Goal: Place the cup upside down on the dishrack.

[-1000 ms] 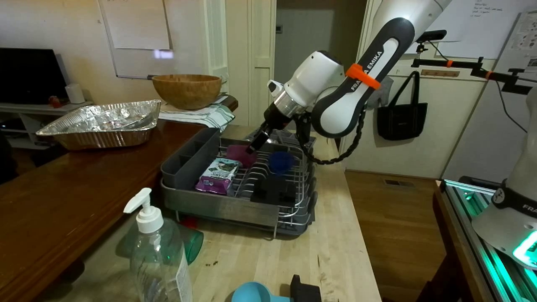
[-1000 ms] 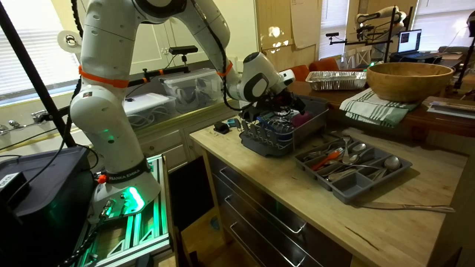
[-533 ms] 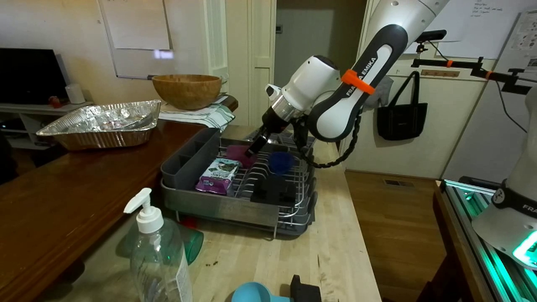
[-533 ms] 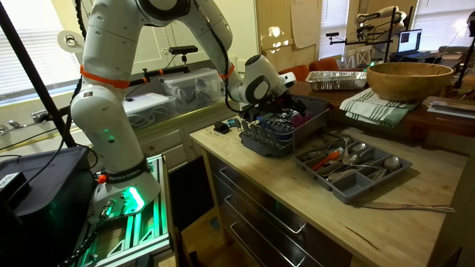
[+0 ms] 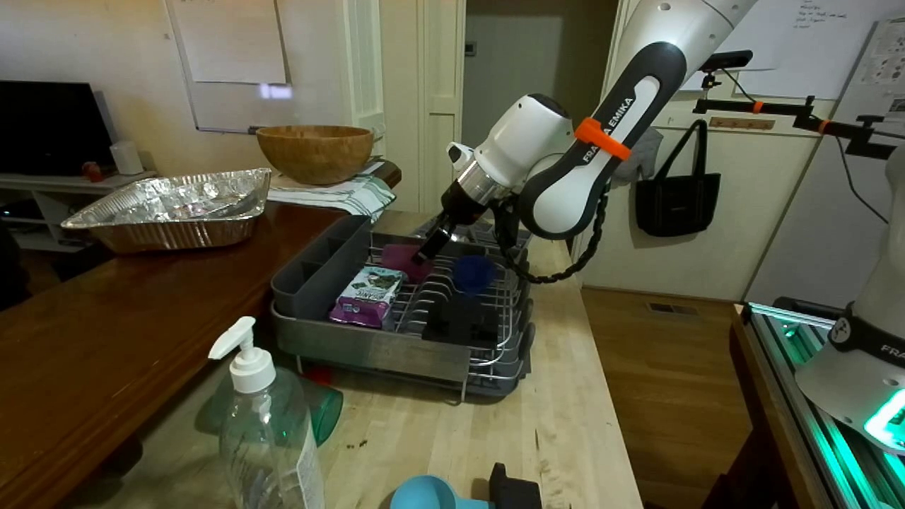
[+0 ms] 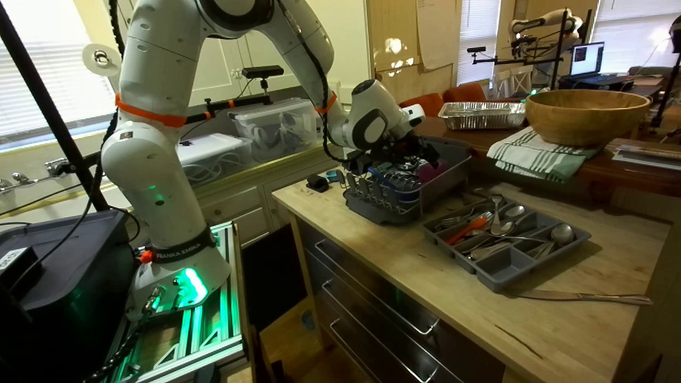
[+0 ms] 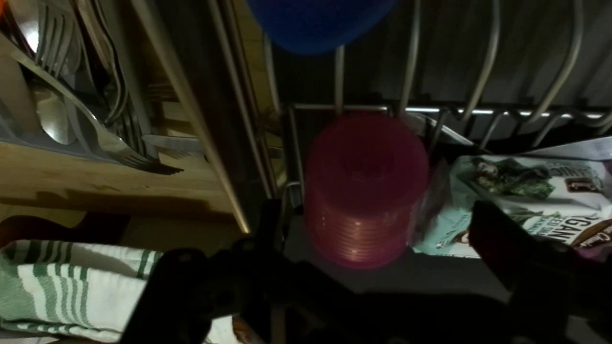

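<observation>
Sits slightly lower than a second ago, with claw spread either side of magenta cup in wire dishrack. Likely pre-grasp: centre, then close clear of snack packet.

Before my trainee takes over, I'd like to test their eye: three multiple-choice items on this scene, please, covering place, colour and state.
1. Where does the printed packet lie? A) dishrack B) cutlery tray C) foil pan
2. What colour is the cup? A) yellow B) white C) magenta
3. How is the gripper? A) shut B) open C) out of view

1A: it lies inside the dishrack's walls.
2C: the wrist view shows that colour.
3B: its fingers stand apart, either side of the cup.
</observation>
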Motion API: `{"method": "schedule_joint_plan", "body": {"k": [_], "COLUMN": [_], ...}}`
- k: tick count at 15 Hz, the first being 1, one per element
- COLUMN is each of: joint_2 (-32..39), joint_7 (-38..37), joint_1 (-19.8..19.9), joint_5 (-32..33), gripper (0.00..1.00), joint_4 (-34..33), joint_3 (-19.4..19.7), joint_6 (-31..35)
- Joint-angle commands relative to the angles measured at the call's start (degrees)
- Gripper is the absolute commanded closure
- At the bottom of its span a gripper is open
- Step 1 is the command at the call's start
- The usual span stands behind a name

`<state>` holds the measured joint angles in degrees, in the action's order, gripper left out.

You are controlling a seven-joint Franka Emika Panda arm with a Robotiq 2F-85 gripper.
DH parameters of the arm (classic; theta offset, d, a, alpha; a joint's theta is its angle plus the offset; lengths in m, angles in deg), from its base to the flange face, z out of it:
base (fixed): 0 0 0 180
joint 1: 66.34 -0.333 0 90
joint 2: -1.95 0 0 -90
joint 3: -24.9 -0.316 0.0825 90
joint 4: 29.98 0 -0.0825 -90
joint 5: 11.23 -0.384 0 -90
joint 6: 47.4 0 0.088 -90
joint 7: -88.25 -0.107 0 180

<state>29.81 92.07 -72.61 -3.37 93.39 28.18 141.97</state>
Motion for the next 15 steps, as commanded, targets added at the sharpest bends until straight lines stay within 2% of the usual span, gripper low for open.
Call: {"method": "schedule_joint_plan", "body": {"k": [1,5,10,15], "joint_2": [0.5,1.8,2.4,3.3], "joint_7": [0.9,1.3,1.7,2.4], "joint_1": [2.1,4.6,2.9,2.9], "joint_5": [-0.2,0.2,-0.4,-0.1], "gripper": [0.0,0.0,0.0,0.0], "joint_4": [-0.2,-1.0,-1.7,-1.9], "joint_3": [-2.4,-5.3,-1.7,-1.2], "joint_6": [0.7,1.4,1.7,0.6]}}
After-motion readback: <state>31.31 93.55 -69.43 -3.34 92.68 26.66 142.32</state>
